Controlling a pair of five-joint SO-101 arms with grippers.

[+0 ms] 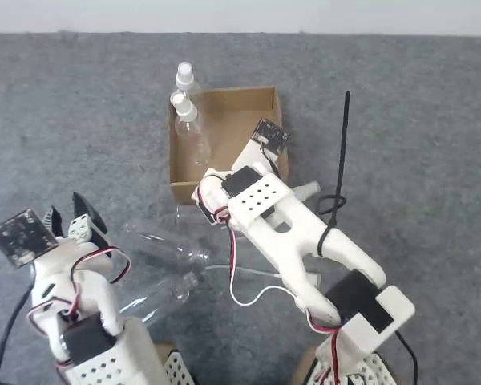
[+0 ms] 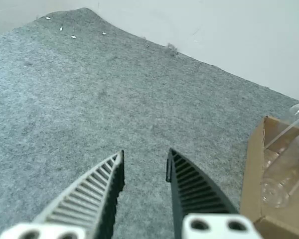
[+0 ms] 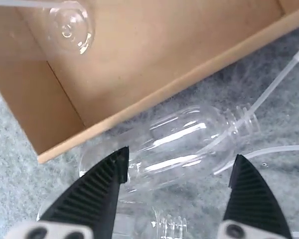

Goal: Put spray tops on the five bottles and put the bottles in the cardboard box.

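While both apart, left end effector over carpet, right end effector over lying bottle by cardboard box.

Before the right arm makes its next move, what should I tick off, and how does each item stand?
1. Right gripper open: ok, jaws wide apart.
2. Clear plastic bottle lying on the grey mat shows between those jaws: ok.
3. Spray top on that bottle: not ok, its threaded neck is bare.
4. Room in the brown cardboard box: ok, much of its floor is bare.
5. Left gripper away from that bottle: ok, partly open over bare mat.
6. Loose spray top located: cannot tell.
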